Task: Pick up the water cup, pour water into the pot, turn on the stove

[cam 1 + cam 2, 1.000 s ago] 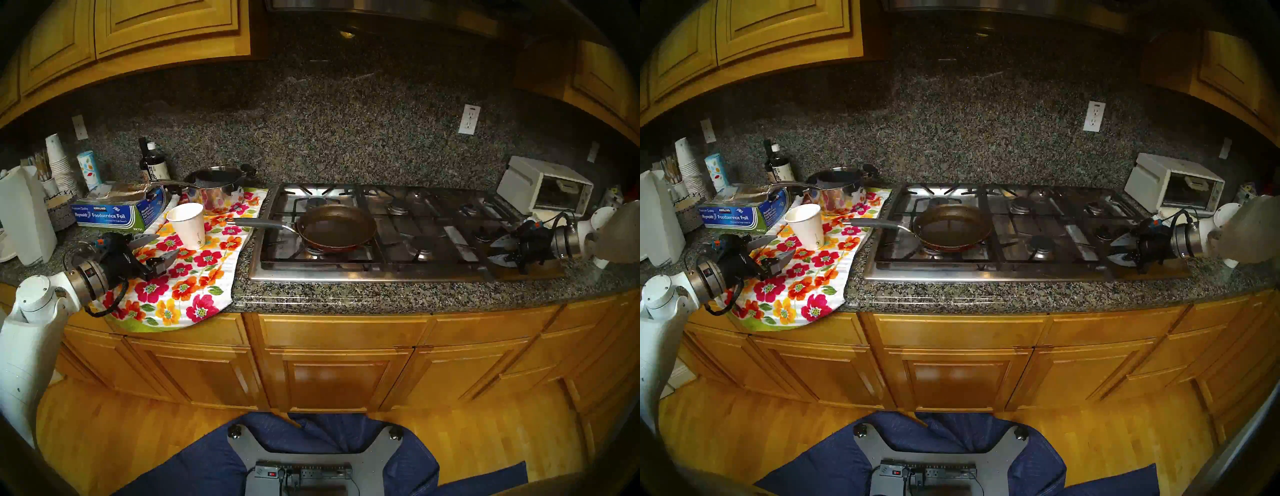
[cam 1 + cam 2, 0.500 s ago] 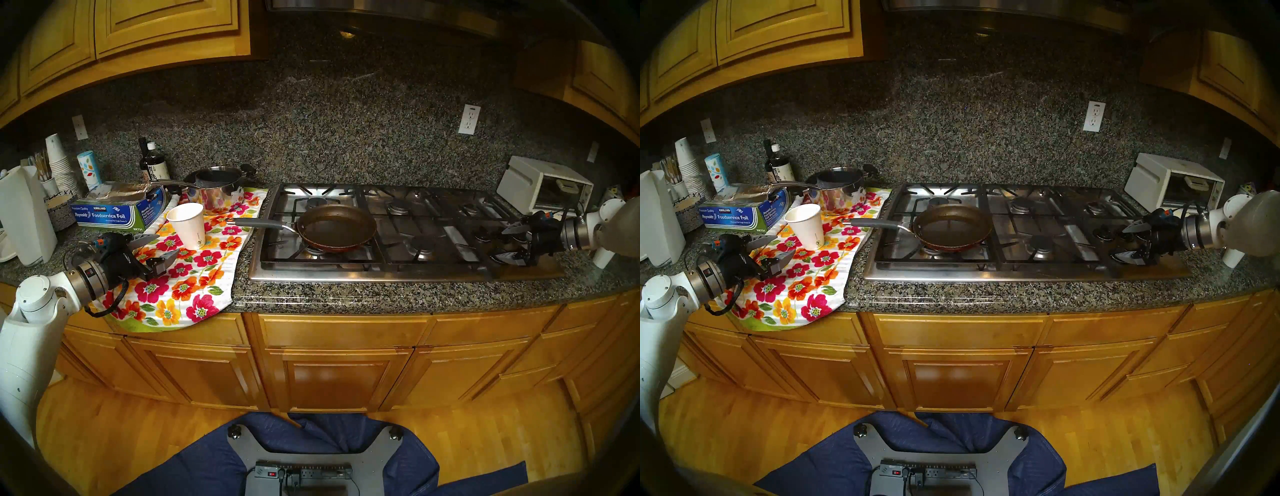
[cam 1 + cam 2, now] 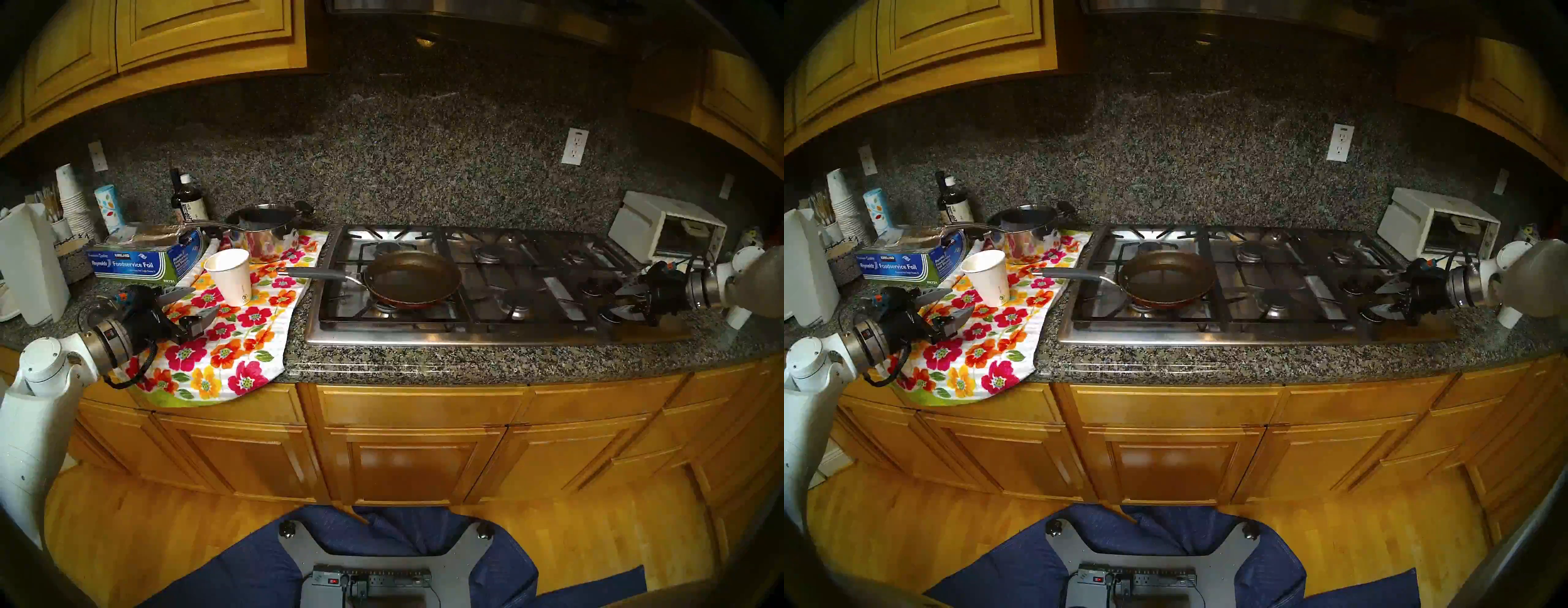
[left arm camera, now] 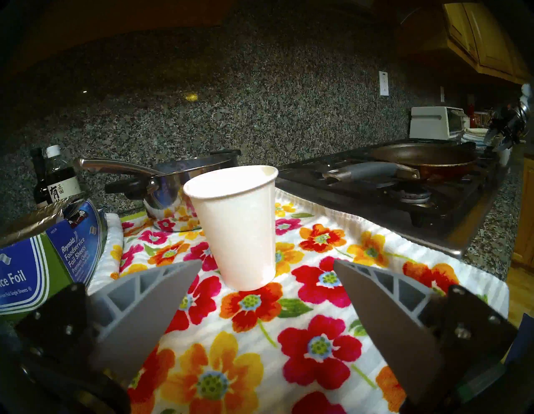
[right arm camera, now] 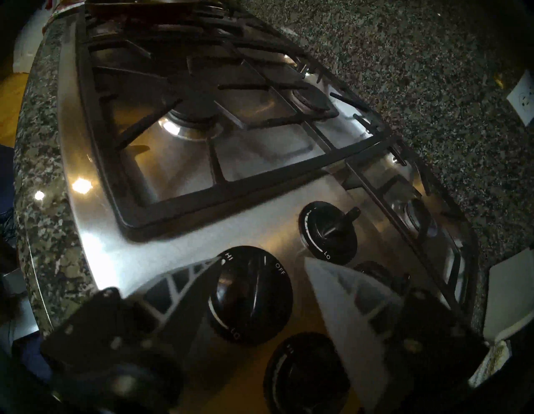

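While the speckled granite desk (image 3: pixel 488 363) ran along above the wooden cabinets, the left claw (image 3: pixel 193 303) hung with its grey fingers spread wide and empty over the flowered white towel (image 3: pixel 237 352), just short of the water cup. That plain white tapered paper cup (image 3: pixel 231 276), a small green mark near its base, stood upright on the towel, apart from both fingers; in the left wrist view it (image 4: pixel 239 225) sat centred between the fingertips (image 4: pixel 185 271) and a little beyond them.

At the desk's right end, the right claw (image 3: pixel 627 299) was also wide, holding nothing, poised above the cluster of black knobs on the stainless-steel gas cooktop (image 3: pixel 424 335). In the right wrist view its two fingers flanked one black knob (image 5: pixel 251 295) marked HI, OFF and LO, apart from it.

Farther in, the shallow frying pan (image 3: pixel 413 278), dark inside and reddish-brown outside, rested on the front-left burner, its long grey handle reaching toward the cup. Whether it held water could not be told.

Behind the cup stood a shiny steel saucepan (image 3: pixel 265 231) on the towel, with a blue foil box (image 3: pixel 140 259) to its left. A white toaster oven (image 3: pixel 666 229) stood against the backsplash at far right.
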